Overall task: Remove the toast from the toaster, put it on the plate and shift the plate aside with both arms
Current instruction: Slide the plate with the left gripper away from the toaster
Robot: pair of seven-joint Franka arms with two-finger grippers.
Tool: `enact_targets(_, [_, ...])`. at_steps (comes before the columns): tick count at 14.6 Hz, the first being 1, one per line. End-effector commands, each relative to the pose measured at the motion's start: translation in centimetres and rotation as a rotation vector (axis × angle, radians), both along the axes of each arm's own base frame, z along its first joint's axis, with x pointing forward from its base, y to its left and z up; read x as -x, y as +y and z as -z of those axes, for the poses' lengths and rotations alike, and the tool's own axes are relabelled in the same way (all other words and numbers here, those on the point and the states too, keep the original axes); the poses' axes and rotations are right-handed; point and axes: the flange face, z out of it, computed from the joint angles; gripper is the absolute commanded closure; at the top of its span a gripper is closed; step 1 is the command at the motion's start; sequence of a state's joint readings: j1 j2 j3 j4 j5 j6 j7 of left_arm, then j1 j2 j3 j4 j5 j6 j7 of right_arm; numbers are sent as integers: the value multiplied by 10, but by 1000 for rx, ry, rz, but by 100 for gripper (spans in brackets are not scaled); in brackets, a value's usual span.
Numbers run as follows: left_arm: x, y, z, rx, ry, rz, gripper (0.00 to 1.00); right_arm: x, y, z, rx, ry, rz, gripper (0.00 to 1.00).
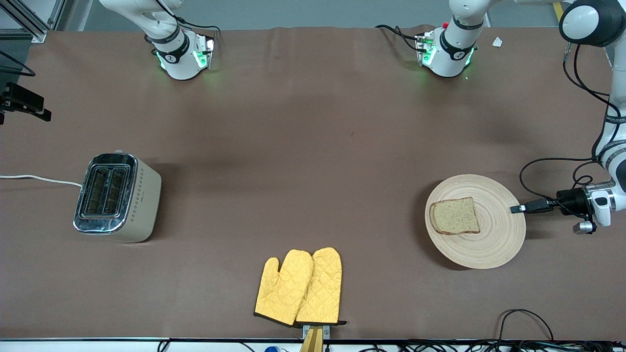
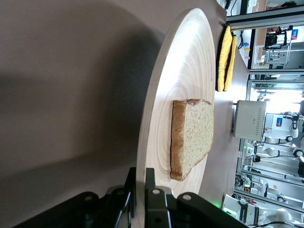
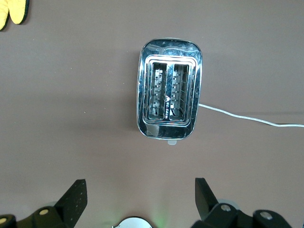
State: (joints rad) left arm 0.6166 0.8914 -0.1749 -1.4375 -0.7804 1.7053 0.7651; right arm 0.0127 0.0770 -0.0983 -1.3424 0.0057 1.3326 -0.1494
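1. Toast [image 1: 455, 215] lies on the plate [image 1: 494, 244], lower right of the front view; toaster [image 1: 117, 197] slots empty.
2. Left gripper [image 1: 519, 209] is clamped on the plate's rim.
3. Right gripper [image 3: 137, 199] hangs over the toaster, fingers apart.
4. Left to do: possibly shifting the plate farther aside.

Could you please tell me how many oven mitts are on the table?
2: one oven mitt and a second oven mitt lie side by side, overlapping, at the table edge nearest the front camera.
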Motion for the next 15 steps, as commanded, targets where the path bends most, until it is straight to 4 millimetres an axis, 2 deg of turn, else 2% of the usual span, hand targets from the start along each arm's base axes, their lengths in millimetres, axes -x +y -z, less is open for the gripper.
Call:
enact_targets(1, [6,3,9,36,-6,19,100,9,2,-2,-14,-5,-11,0])
enact_targets(5, [9,-3,26,53,12,25,96,9,2,-3,-14,-7,-11,0])
enact_targets(6, [8,-7,28,55,16,27,89,9,2,-2,-14,-5,-11,0])
enact_targets(7, [7,-9,30,56,21,23,79,9,2,-3,-14,-7,-11,0])
enact_targets(8, [7,-10,30,55,18,27,52,9,2,-2,-14,-5,-11,0])
enact_targets(9, [6,-9,30,51,15,30,1,9,2,-3,-14,-7,-11,0])
enact_targets(11, [3,-7,22,29,12,40,0,9,2,-2,-14,-5,-11,0])
enact_targets(13, [-14,1,-3,-42,-21,66,0,9,1,-2,-14,-5,-10,0])
enact_targets(15, [-27,17,-35,-149,-51,103,0,9,2,-2,-14,-5,-8,0])
